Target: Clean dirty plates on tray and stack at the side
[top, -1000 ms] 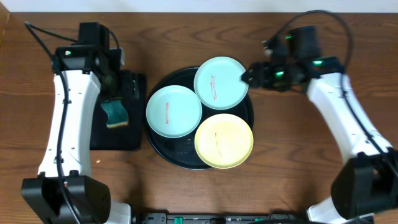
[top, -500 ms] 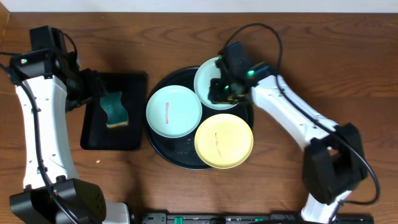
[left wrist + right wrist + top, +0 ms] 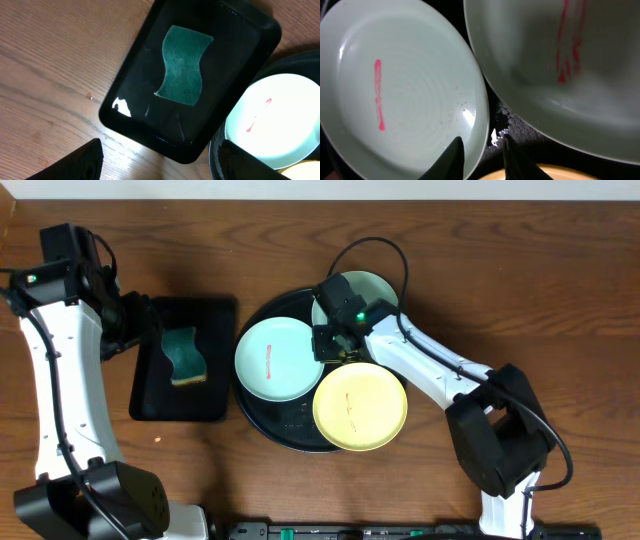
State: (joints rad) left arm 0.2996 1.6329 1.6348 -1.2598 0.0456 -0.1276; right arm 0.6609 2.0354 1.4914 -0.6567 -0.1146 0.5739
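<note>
starting nearest the robot, the pale yellow round plastic plate [image 3: 360, 407] lies on the near part of the large round black tray with the raised rim [image 3: 285, 428], with a faint reddish streak across it and nothing touching it. just beyond, the pale mint-blue plate with a single red line [image 3: 280, 358] sits on the tray's left half. the right hand [image 3: 481, 147] hangs low over the spot where all three plates come close. in the right wrist view its fingers [image 3: 455, 155] are parted a little, one over this plate's rim and the other over the bare black gap, with nothing clamped between them that i can see. farther back, the second pale mint-blue plate [image 3: 375, 290], smeared red, rests at the tray's far edge, partly under the right arm. off to the left, the left hand [image 3: 161, 147] hovers spread wide and empty by the smaller rectangular black tray [image 3: 150, 70], where the teal-green sponge [image 3: 182, 65] lies flat, not yet picked up. no plate is stacked on the wooden counter [image 3: 560, 280] beside the round tray, so i judge the job to be at its opening step: choosing a plate to hold while the sponge is fetched. the next move likely calls for the right hand to settle on one rim and close firmly without nudging the neighbours, and for the left to drop squarely onto the sponge.
</note>
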